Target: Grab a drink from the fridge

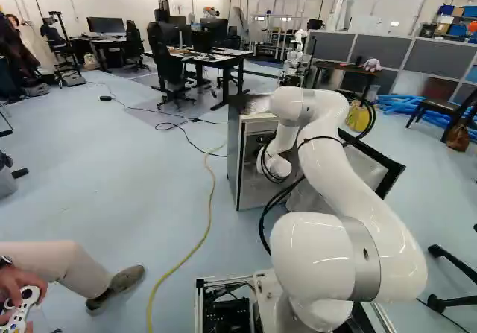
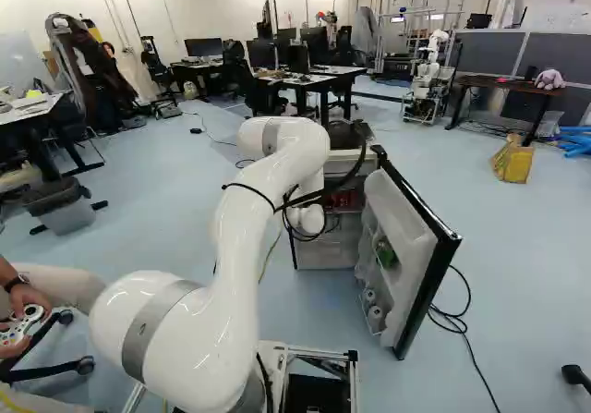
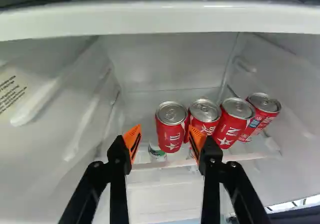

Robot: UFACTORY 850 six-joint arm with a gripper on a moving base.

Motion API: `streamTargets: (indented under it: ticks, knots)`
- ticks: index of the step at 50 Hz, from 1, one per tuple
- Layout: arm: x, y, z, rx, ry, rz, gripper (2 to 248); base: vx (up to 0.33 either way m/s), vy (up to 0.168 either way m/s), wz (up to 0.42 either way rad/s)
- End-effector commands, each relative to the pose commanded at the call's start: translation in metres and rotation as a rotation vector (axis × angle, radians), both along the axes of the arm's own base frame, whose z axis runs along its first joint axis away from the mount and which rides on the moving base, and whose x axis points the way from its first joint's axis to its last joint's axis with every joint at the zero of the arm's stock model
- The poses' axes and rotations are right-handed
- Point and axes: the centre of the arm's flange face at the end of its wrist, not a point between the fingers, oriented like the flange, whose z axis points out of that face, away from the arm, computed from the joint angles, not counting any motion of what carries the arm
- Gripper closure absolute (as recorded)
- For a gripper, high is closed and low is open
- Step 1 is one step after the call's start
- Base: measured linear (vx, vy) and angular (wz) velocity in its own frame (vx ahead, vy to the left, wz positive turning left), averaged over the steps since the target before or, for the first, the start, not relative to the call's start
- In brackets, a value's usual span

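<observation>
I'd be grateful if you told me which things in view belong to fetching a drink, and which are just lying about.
For the job:
open gripper
four red cans on the shelf
fridge
fridge door, standing open

Just lying about:
yellow cable
waste bin
yellow bag
soft toy

Free room beside bunched cans (image 3: 205, 112)

A seemingly clear fridge shelf (image 3: 245, 157) holds four red cans (image 3: 205, 115); all stand upright.
</observation>
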Motion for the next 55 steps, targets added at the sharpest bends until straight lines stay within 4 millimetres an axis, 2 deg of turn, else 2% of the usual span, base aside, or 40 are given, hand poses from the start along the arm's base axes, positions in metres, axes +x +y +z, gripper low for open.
streamTargets:
  ticks: [55]
  knots:
    - [0.027, -0.001, -0.009, -0.01, -0.045, 0.008, 102, 0.0, 0.0, 0.0]
